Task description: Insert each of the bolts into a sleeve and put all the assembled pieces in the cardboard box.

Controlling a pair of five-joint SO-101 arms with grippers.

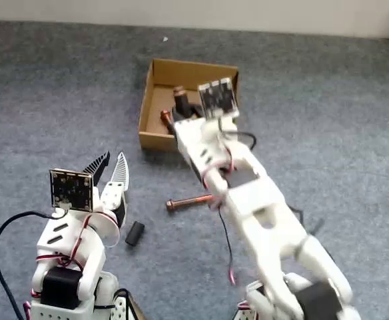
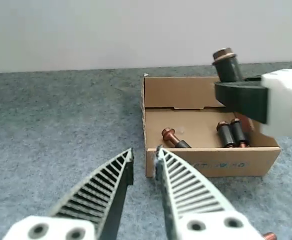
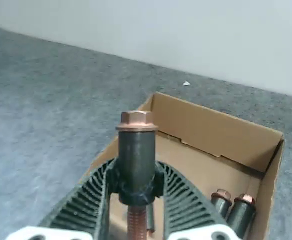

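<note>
High view shows the left gripper (image 1: 113, 160) at the near left of the grey table (image 1: 48, 80), its two ribbed fingers parted a little at the tips and grasping nothing. Just to its right a loose black sleeve (image 1: 134, 233) lies on the table, and further right a loose copper bolt (image 1: 189, 201) lies flat, its far end running under the right arm so that it cannot be seen whole. Beyond them sits the open cardboard box (image 1: 148, 100), whose right half is covered by that arm. The right gripper (image 3: 136, 182) hangs above the box, clenched on an assembled piece (image 3: 136, 150): a dark sleeve held upright with the bolt's copper head on top and the threaded shank sticking out below. Inside the box lie three finished pieces (image 2: 226, 134), two side by side and one apart from them; how they rest against the walls is hard to make out.
</note>
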